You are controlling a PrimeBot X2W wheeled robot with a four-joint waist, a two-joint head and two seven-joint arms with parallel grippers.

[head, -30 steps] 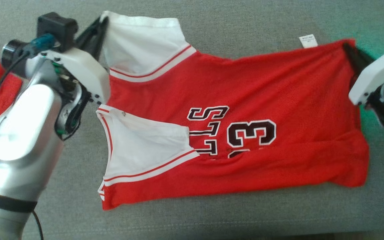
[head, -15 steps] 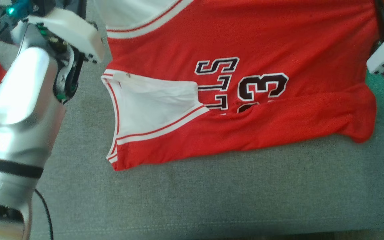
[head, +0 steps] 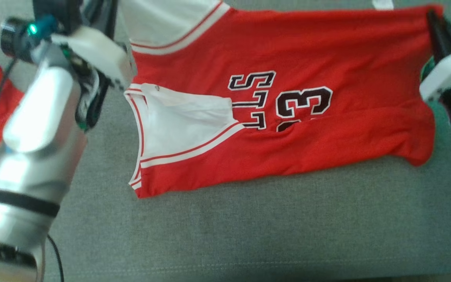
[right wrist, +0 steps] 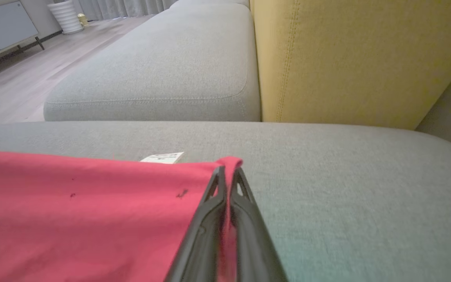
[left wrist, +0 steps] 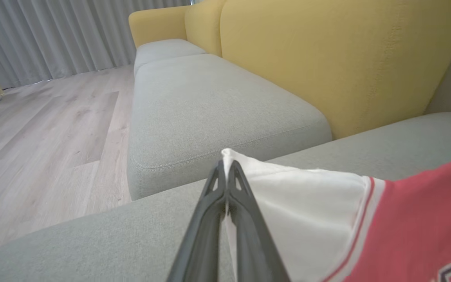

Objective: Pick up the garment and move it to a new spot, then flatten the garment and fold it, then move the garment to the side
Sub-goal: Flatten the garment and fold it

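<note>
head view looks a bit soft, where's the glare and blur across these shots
Head view: strong glare on the silver left forearm, jersey lettering slightly soft, green tint near the right edge. Left wrist view: left gripper blurs toward the bottom edge. Right wrist view: nearest red cloth smeared, greenish cast on the cushion.

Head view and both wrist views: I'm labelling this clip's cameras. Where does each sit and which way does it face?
Head view: on the head, looking down on the red jersey across the grey sofa seat; left forearm at left.
Left wrist view: on that wrist, along the left gripper, shut on the jersey's white shoulder, toward the yellow backrest.
Right wrist view: on that wrist, along the right gripper, shut on the jersey's red corner, toward the backrest.
Shared: head and right wrist views show the white tag.
</note>
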